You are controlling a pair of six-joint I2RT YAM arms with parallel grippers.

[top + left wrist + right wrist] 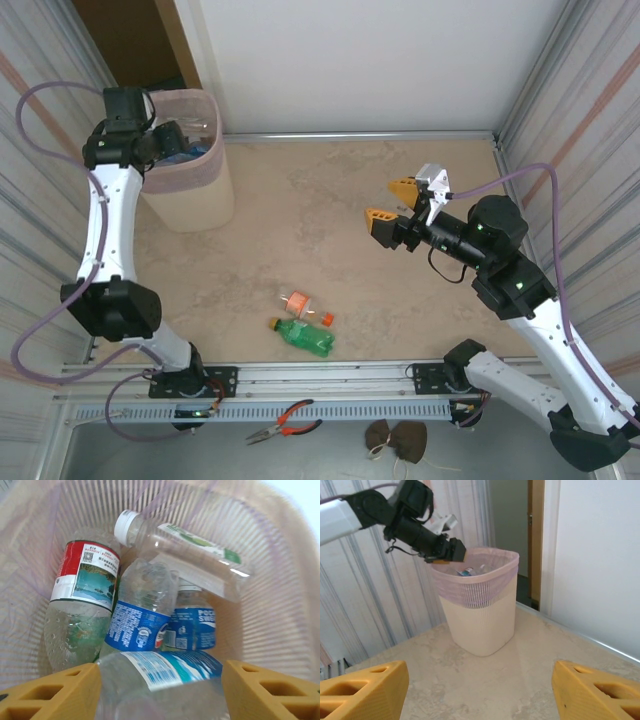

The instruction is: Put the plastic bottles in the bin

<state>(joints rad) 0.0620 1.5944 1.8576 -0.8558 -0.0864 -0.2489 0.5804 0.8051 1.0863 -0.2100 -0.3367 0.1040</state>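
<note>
A: State of left claw [160, 672]?
B: Part open and empty over the bin, clear blue-label bottle [167, 667] and other bottles [142, 610] piled below.
A: Table [300, 200]?
B: 2 there: green bottle [305, 338], orange-capped bottle [303, 303], side by side. To their right, well apart, right claw [385, 203] wide, empty.

We note beige marbled table [300, 230]. Bin [195, 205] stands on it, directly under left gripper [185, 140] jaws. Green bottle [305, 338] and clear bottle [303, 303] with orange label lie just beside each other, nearward and leftward of right gripper [388, 205] jaws.
</note>
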